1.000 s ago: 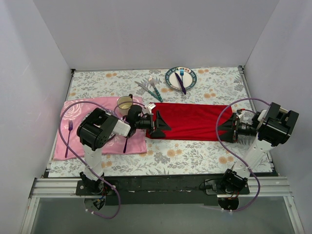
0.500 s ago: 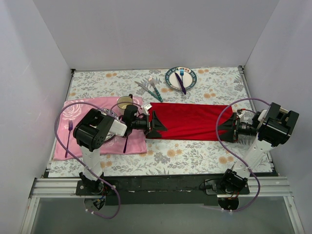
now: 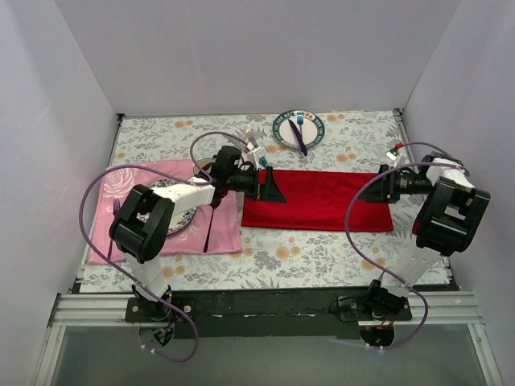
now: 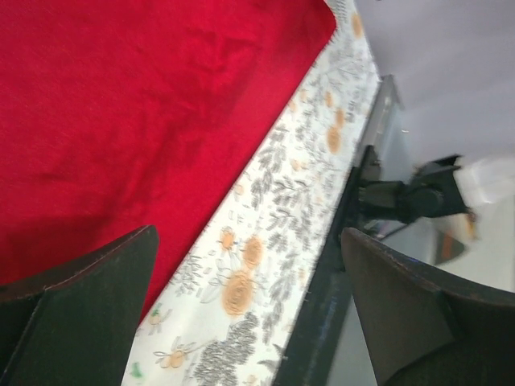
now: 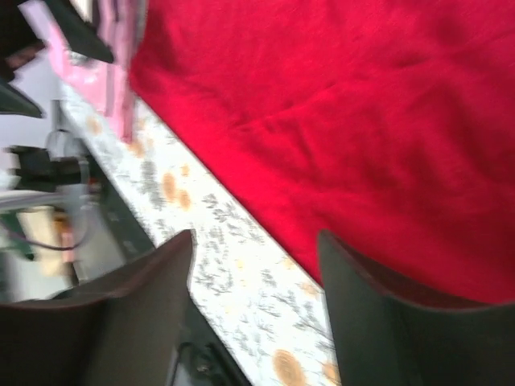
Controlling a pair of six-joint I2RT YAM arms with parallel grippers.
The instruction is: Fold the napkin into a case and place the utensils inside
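Note:
The red napkin (image 3: pixel 322 201) lies flat on the floral tablecloth. My left gripper (image 3: pixel 276 187) hangs open over its far-left corner. In the left wrist view the napkin (image 4: pixel 121 121) fills the upper left, and bare tablecloth lies between the fingers of the gripper (image 4: pixel 249 314). My right gripper (image 3: pixel 372 190) is open over the napkin's right end. Its wrist view shows the napkin's edge (image 5: pixel 362 104) and tablecloth between the fingers of the gripper (image 5: pixel 257 314). The utensils (image 3: pixel 246 133) lie beyond the napkin, mostly hidden behind my left wrist.
A pink placemat (image 3: pixel 129 181) lies at the left with a purple fork (image 3: pixel 115 214) and a purple spoon (image 3: pixel 208 232) on it. A plate (image 3: pixel 315 137) with a blue fork and a purple knife stands at the far edge. White walls close in the table.
Both arms have swung toward the far side of the napkin. The left gripper went from the near-left corner to the far-left one. The right jaws have narrowed somewhat.

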